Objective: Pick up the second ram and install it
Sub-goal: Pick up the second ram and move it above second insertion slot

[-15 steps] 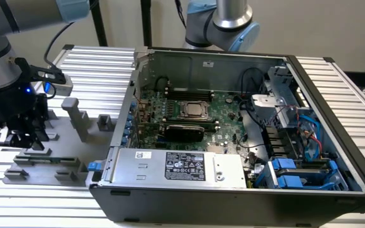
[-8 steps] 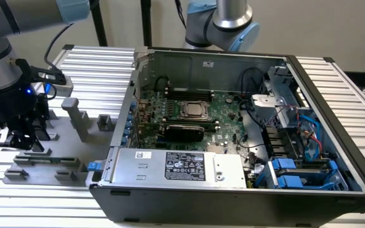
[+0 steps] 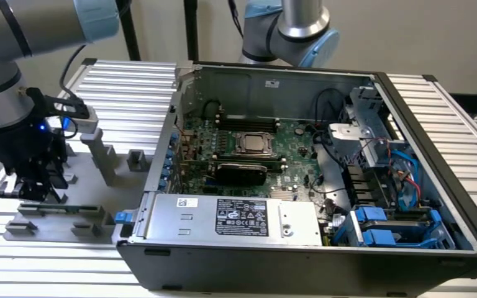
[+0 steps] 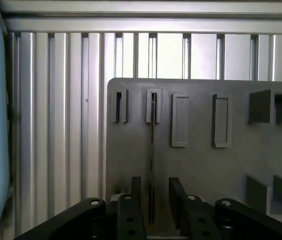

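Note:
The second ram [image 4: 152, 145] stands on edge in a slot of the grey holder plate [image 4: 126, 155], seen as a thin dark line. My gripper [image 4: 152, 200] is open, with one black finger [image 4: 135, 192] on each side of the stick and a gap to it on both sides. In the exterior view the gripper [image 3: 35, 189] hangs low over the ram [image 3: 64, 208], at the exterior view's left, outside the computer case [image 3: 305, 248]. The motherboard with its silver CPU [image 3: 255, 144] and the long black memory slots [image 3: 247, 123] lies inside the case.
Grey holder blocks [image 3: 106, 158] rise from the ribbed aluminium table [image 3: 131, 87] beside the arm. The holder plate has further empty slots [image 4: 179, 120]. A second arm's base [image 3: 292, 34] stands behind the case. The power supply [image 3: 230, 217] and blue drive bays [image 3: 387, 226] sit along the case front.

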Robot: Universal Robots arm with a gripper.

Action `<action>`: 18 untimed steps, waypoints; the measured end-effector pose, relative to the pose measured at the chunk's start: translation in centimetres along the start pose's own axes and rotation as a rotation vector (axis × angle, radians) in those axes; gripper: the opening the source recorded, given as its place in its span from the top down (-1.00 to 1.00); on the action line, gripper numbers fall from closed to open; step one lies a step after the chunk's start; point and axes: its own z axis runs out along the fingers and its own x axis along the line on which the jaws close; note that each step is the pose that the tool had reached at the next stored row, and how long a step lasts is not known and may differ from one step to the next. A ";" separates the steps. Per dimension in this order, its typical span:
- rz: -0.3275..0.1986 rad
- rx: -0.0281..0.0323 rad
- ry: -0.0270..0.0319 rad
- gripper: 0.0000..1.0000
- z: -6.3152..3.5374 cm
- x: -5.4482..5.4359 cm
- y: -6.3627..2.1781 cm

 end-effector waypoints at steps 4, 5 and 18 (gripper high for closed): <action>-0.007 0.0000 0.0004 0.27 0.72 0.0 0.19; -0.008 -0.0001 0.0005 0.27 0.90 0.0 0.25; -0.016 0.0002 0.0006 0.27 3.29 0.0 0.62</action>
